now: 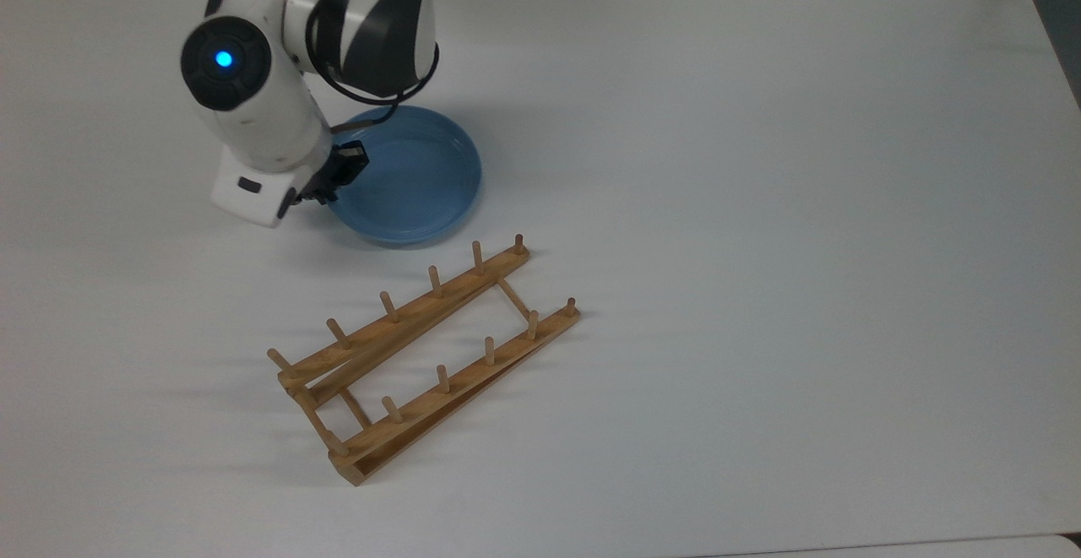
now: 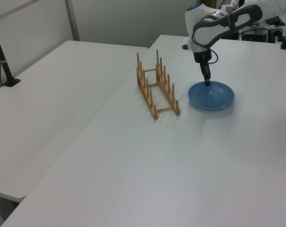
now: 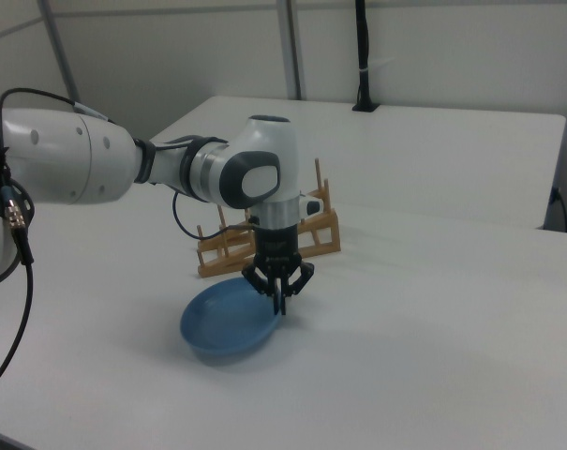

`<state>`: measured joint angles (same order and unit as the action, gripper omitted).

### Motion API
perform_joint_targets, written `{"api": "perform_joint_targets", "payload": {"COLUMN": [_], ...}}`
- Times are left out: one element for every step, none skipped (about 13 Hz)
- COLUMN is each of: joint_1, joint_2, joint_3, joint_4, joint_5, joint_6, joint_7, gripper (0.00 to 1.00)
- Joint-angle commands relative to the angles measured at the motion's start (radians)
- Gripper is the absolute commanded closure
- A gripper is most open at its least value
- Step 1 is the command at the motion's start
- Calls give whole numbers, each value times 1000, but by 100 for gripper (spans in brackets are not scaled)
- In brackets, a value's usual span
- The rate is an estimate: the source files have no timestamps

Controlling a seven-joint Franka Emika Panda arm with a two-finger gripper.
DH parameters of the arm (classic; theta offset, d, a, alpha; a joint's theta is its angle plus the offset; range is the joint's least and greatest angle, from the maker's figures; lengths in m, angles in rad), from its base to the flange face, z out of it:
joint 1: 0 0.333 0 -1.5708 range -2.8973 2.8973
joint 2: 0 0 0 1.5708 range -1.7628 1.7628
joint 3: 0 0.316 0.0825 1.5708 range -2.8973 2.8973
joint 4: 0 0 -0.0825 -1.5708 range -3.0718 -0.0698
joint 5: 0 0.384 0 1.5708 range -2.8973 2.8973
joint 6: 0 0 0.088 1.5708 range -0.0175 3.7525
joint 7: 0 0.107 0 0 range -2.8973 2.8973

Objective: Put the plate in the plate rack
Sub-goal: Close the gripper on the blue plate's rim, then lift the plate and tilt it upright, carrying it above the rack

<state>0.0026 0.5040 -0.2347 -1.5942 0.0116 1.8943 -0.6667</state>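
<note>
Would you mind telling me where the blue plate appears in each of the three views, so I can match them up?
Top view: plate upper left of centre, above the plate rack.
Left view: plate upper right, right of the rack.
Right view: plate lower centre, before the rack.
Shared landmark: the gripper at the plate's rim.

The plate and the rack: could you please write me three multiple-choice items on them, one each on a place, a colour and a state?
1. Where is the plate?
A. Standing between the pegs
B. Beside the plate rack, outside it
C. Under the rack

2. What colour is the plate?
A. Red
B. Green
C. Blue

3. What is the gripper doing?
A. Gripping the plate's rim
B. Holding a rack peg
C. Hanging open, far from the plate

Answers: 1 B, the top view shows a gap between them; 2 C, it is glossy light blue; 3 A, the right view shows the fingers closed on the rim.
</note>
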Motion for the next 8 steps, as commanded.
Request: {"api": "perform_joint_targets", "payload": {"joint_1": [-29, -30, -32, -30, -30, -27, -26, -23], "joint_2": [-88, -110, -137, -168, -185, -190, -197, -199], "joint_3": [-41, -47, -49, -57, -57, -57, -57, -55], "joint_4": [43, 60, 71, 66, 66, 71, 71, 71], "joint_5": [-21, -45, -62, -70, -71, -74, -78, -99], "joint_6": [17, 19, 58, 154, 220, 283, 346, 417], "joint_7": [-39, -56, -59, -51, -47, -44, -31, -12], "gripper": [100, 100, 100, 100, 100, 100, 100, 100]}}
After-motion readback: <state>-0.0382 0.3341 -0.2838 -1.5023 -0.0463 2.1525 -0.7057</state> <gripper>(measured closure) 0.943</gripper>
